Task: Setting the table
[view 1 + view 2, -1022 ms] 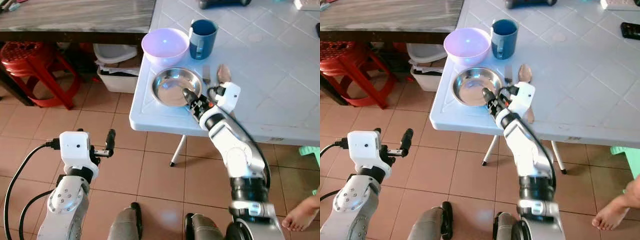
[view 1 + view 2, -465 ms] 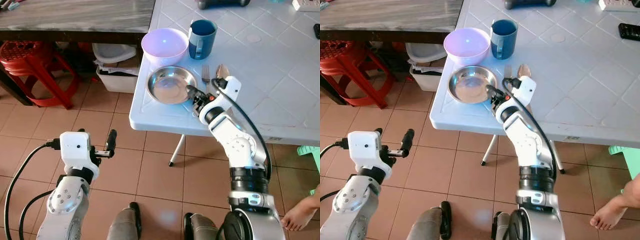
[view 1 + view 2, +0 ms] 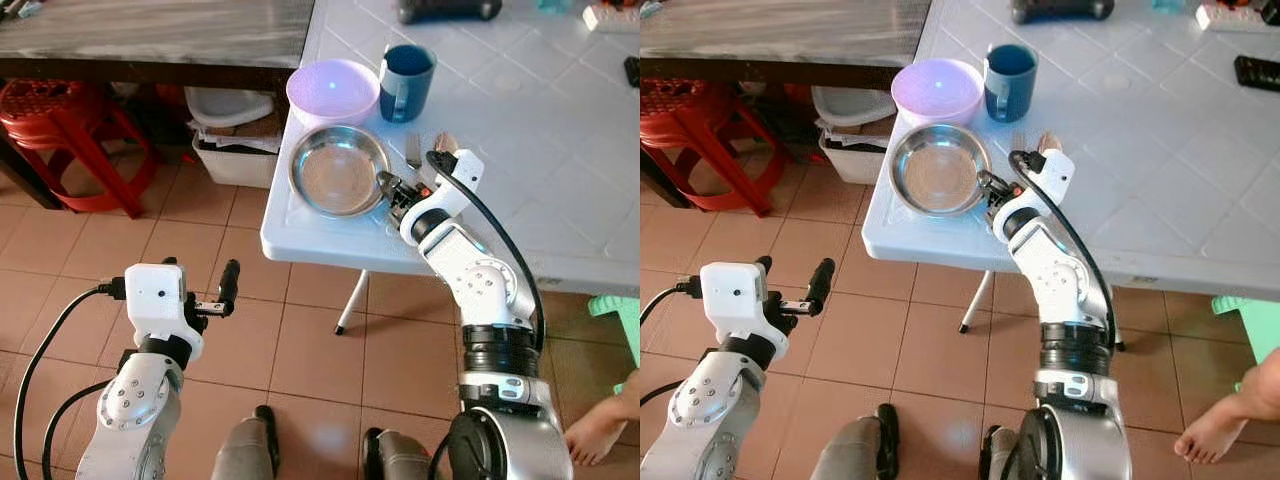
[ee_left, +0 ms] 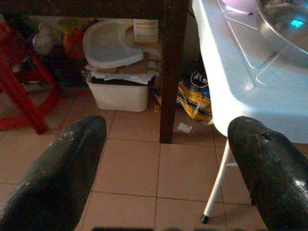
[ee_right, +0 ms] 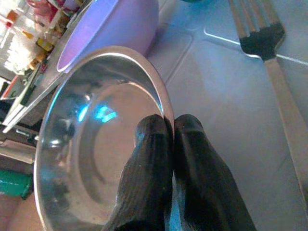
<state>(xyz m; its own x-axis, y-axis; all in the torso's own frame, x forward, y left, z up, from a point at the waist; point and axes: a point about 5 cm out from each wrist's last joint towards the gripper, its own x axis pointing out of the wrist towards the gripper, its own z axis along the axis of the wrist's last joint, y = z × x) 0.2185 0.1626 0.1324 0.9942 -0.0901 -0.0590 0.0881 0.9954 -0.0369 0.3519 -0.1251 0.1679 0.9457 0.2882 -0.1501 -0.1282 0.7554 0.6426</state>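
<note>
Since a second ago the steel bowl (image 3: 338, 169) has slid toward the table's left edge and a little nearer the purple bowl (image 3: 333, 90), and our right arm has drawn back with it. Our right gripper (image 5: 171, 130) pinches the steel bowl's rim, one finger inside and one outside, pressed together on the thin metal. The bowl sits tilted on the white table (image 3: 560, 150), near its front left corner, touching or just short of the purple bowl behind it. A blue mug (image 3: 406, 81) stands beside the purple bowl, and a fork (image 5: 269, 53) lies just right of the steel bowl. Our left gripper (image 4: 168, 159) hangs low over the tiled floor (image 3: 310, 340), fingers spread wide.
</note>
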